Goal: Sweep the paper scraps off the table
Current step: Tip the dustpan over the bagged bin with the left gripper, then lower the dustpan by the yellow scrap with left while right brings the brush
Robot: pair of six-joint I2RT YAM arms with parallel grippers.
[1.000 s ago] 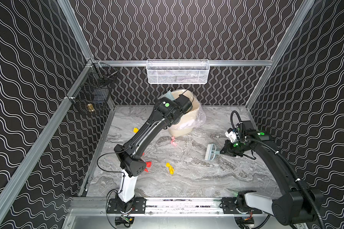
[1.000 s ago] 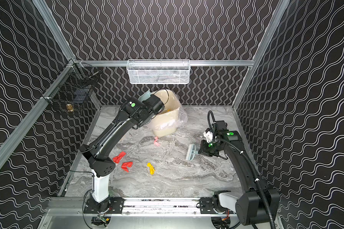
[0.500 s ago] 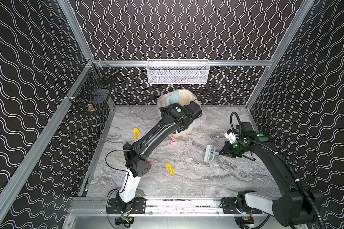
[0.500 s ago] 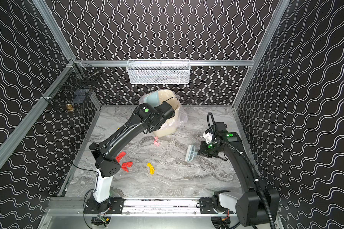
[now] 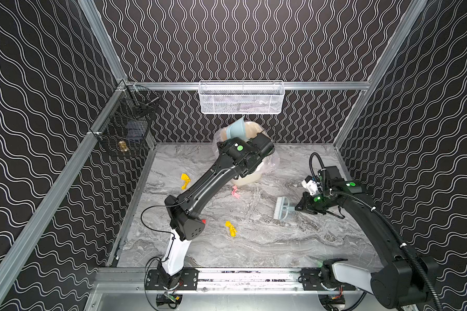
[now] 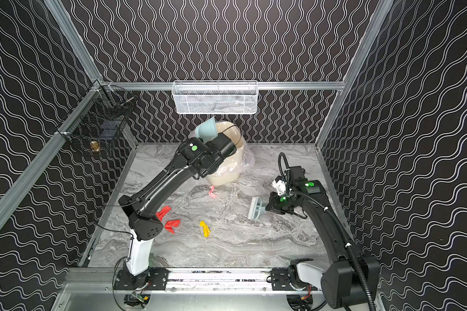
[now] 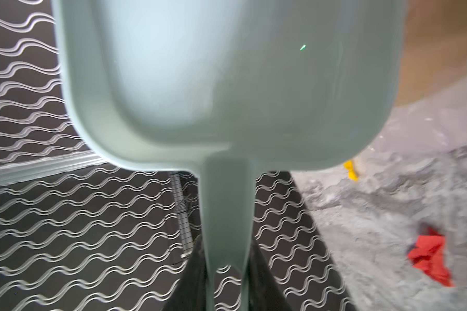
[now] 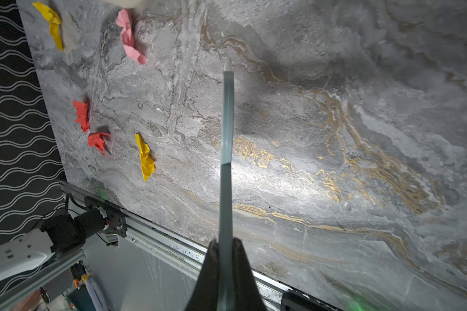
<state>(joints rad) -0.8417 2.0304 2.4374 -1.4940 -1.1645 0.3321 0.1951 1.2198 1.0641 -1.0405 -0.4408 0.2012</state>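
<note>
My left gripper (image 7: 227, 258) is shut on the handle of the pale blue dustpan (image 5: 236, 128), which stands tilted up over the beige bin (image 5: 250, 175) at the back; its pan (image 7: 227, 80) looks empty. My right gripper (image 8: 225, 245) is shut on the handle of the pale blue brush (image 5: 282, 211), bristles held above the table (image 5: 281, 242) at mid right. Paper scraps lie on the marble: two yellow (image 5: 185, 181) (image 5: 231, 229), one pink (image 5: 235, 193), two red (image 6: 163, 212) (image 6: 172, 224) beside the left arm's elbow.
A white mesh basket (image 5: 241, 97) hangs on the back rail above the bin. A black wire basket (image 5: 127, 129) hangs at the left wall. The bin wears a clear plastic liner (image 6: 247, 159). Aluminium rails edge the table.
The left arm has swung to the right, and the dustpan has come up into view above the bin's rim. The right arm and brush have barely shifted.
</note>
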